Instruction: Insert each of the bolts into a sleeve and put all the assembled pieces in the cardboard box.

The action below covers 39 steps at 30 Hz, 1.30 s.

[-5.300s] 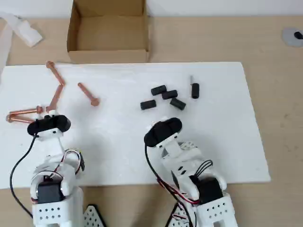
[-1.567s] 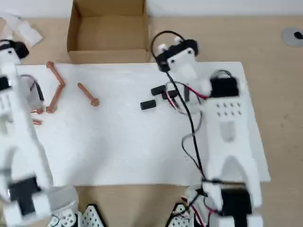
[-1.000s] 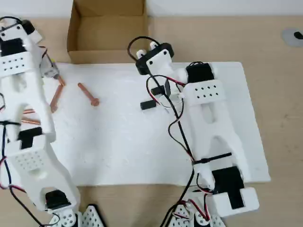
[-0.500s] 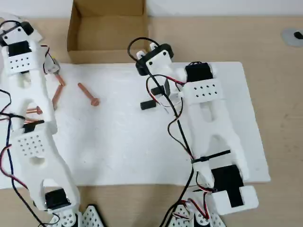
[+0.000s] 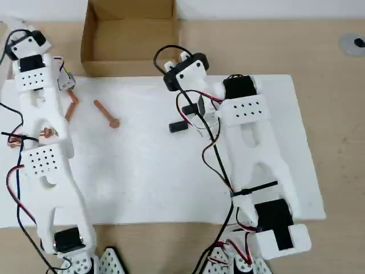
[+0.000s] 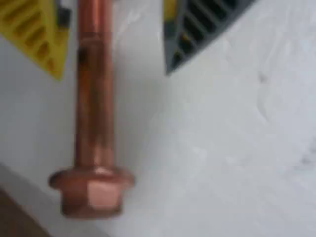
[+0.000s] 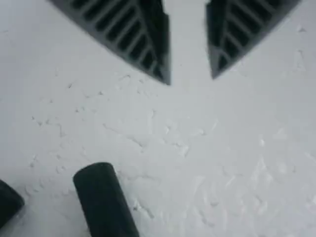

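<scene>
Pale wooden table [image 5: 336,114] under a white textured sheet [image 5: 142,177], a grey disc [image 5: 352,44] on the bare wood.

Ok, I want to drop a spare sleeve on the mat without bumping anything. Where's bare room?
Widest: the white mat between the two arms, nearer than the lone bolt. Also the strip between the right arm and the mat's right edge. Crowded: the sleeves by the right gripper, bolts around the left arm.
</scene>
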### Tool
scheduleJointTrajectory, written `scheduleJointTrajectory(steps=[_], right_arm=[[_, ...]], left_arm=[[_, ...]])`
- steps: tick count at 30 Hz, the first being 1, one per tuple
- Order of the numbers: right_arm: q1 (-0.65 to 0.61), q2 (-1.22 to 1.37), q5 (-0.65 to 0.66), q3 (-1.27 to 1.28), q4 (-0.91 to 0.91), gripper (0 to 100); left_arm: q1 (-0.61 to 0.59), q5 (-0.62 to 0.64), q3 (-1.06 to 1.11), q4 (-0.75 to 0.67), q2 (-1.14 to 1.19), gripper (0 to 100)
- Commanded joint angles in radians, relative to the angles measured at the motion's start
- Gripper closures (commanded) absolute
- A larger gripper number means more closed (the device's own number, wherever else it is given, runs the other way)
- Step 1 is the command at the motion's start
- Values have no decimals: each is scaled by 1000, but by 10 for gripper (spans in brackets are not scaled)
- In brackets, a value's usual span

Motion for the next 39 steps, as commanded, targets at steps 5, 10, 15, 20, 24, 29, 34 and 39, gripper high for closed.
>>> scheduleJointTrajectory(steps=[5, 10, 15, 20, 24, 29, 34, 39], right_arm=[[-10, -2, -3, -51, -2, 916], [-10, -2, -3, -54, 0, 916], [-10, -2, -3, -56, 0, 916], [-12, -2, -3, -56, -3, 915], [-12, -2, -3, -56, -2, 915], [-12, -2, -3, -56, 2, 915], [-12, -2, -6, -56, 2, 915], [-12, -4, -8, -56, 3, 915]], left_arm=[[-6, -3, -66, -21, 21, 853], [-9, -3, -66, -20, 56, 853], [-5, 2, -66, -60, 65, 853], [-2, 51, -57, -183, 68, 854], [3, 91, -68, -213, 101, 854], [26, 18, -68, -153, 97, 853], [57, -58, -68, -41, 94, 857], [44, -55, -68, 2, 94, 1000]])
